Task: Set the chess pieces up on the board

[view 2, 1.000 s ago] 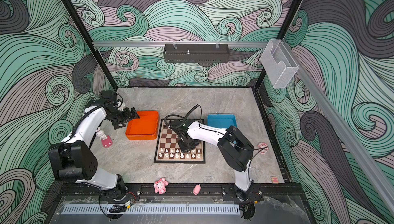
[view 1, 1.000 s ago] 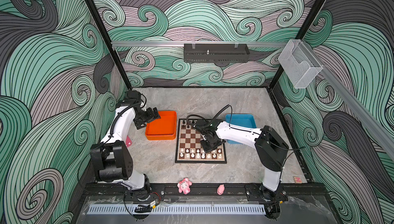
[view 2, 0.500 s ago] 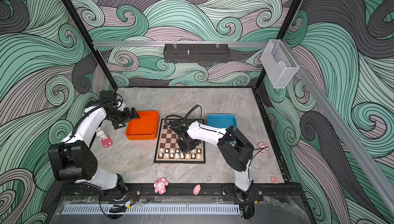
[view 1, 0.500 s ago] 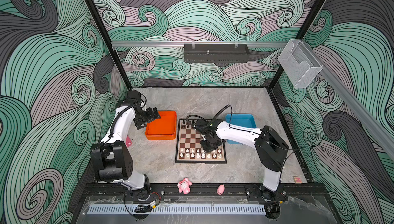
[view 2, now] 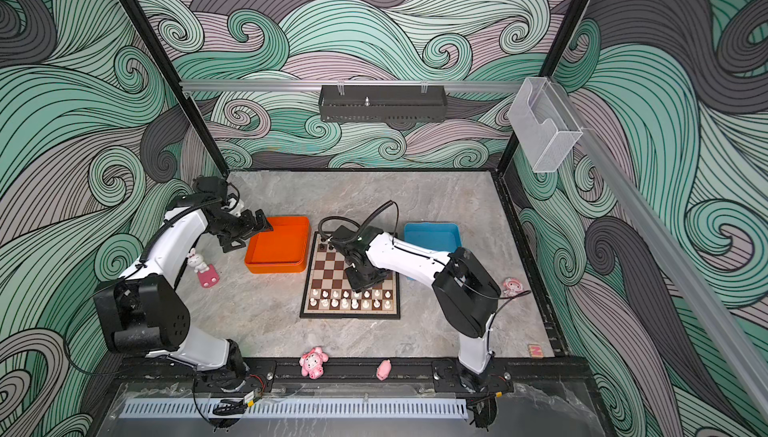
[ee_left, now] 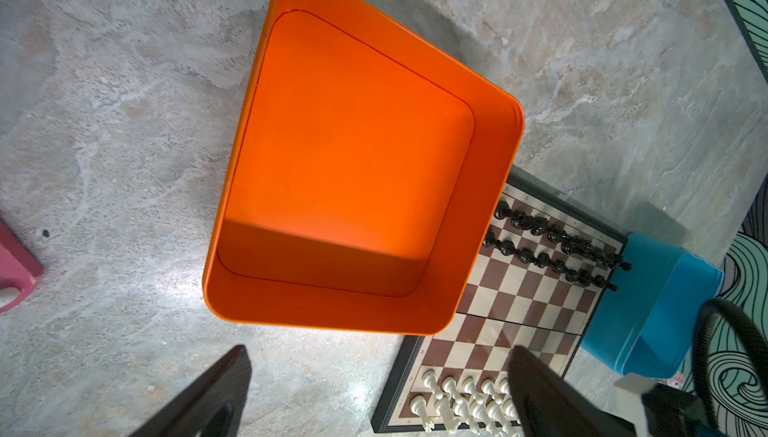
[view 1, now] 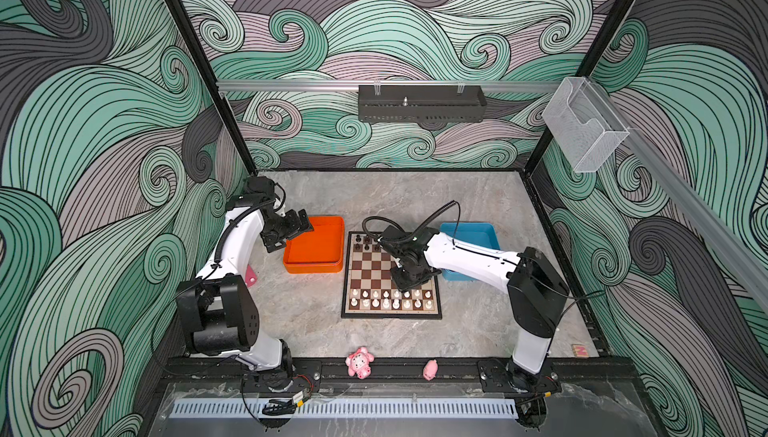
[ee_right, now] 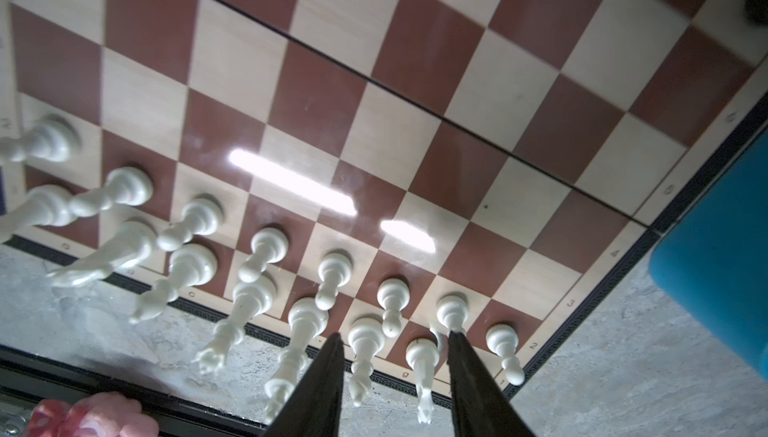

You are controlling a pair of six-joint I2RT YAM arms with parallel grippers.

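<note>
The board (view 1: 376,266) (view 2: 328,272) lies mid-table. White chess pieces (view 1: 386,300) (view 2: 351,300) (ee_right: 266,248) fill its two near rows, and black ones (view 1: 365,243) (ee_left: 552,243) stand in the far rows, partly hidden by my right arm. My right gripper (view 1: 409,283) (view 2: 365,283) (ee_right: 395,335) hangs low over the near right white pieces. Its jaws are open, and two back-row white pieces stand in the gap, not held. My left gripper (view 1: 297,229) (view 2: 253,227) (ee_left: 378,349) hovers wide open and empty at the orange tray's left edge.
The empty orange tray (view 1: 316,266) (ee_left: 332,310) sits left of the board and a blue tray (view 1: 478,233) (ee_right: 719,248) right of it. Pink figurines (view 1: 359,363) (view 1: 430,369) lie on the front rail. Another (view 2: 510,286) is at the right wall, and a rabbit toy (view 2: 203,268) is at the left.
The right gripper's jaws have parted from shut, leaving a white piece standing on the board. The right arm has risen slightly; the left arm has not visibly shifted.
</note>
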